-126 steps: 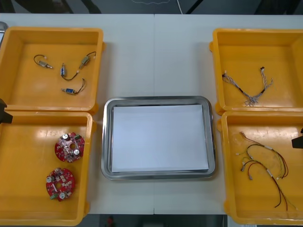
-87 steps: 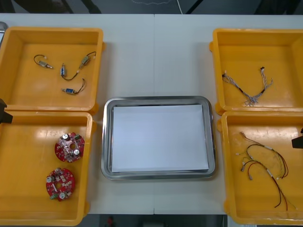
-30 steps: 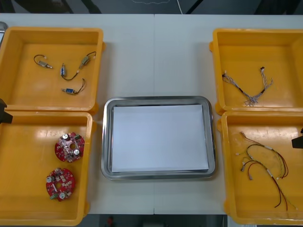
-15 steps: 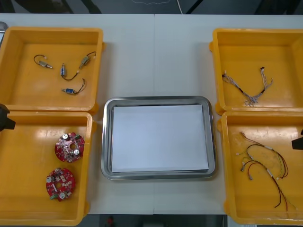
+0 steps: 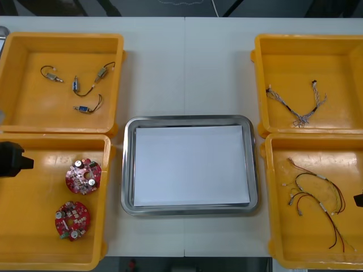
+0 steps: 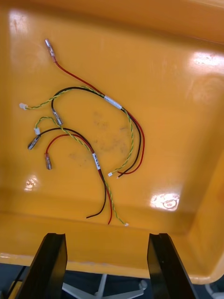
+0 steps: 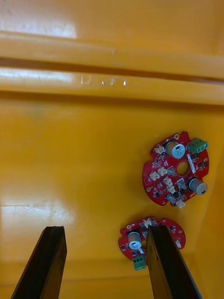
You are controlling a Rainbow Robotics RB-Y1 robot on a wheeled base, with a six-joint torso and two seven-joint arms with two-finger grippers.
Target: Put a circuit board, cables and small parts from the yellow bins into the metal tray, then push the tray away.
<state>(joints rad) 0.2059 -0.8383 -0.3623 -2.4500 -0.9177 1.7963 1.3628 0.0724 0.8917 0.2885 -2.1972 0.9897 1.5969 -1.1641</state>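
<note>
Two round red circuit boards [image 5: 83, 175] [image 5: 71, 220] lie in the near left yellow bin [image 5: 39, 249]. My left gripper [image 5: 12, 159] hangs over that bin's left side, open and holding nothing. In the left wrist view, the left gripper [image 7: 109, 264] has one circuit board [image 7: 177, 168] ahead of its fingers and the other circuit board [image 7: 149, 240] beside one fingertip. The metal tray [image 5: 128, 170], white inside, holds nothing. My right gripper [image 5: 358, 199] sits at the near right bin's outer edge. It is open, and the red and yellow cables [image 6: 88, 140] lie beyond the right gripper [image 6: 107, 266].
The far left bin [image 5: 62, 37] holds small metal parts [image 5: 79, 86] on black leads. A twisted blue and white cable [image 5: 298, 107] lies in the far right bin [image 5: 309, 38]. Red and yellow cables [image 5: 315, 198] are spread in the near right bin [image 5: 312, 252].
My left gripper has come in from the table's left edge over the near left bin. The right gripper has slid nearer along the right edge. Nothing in the bins has moved.
</note>
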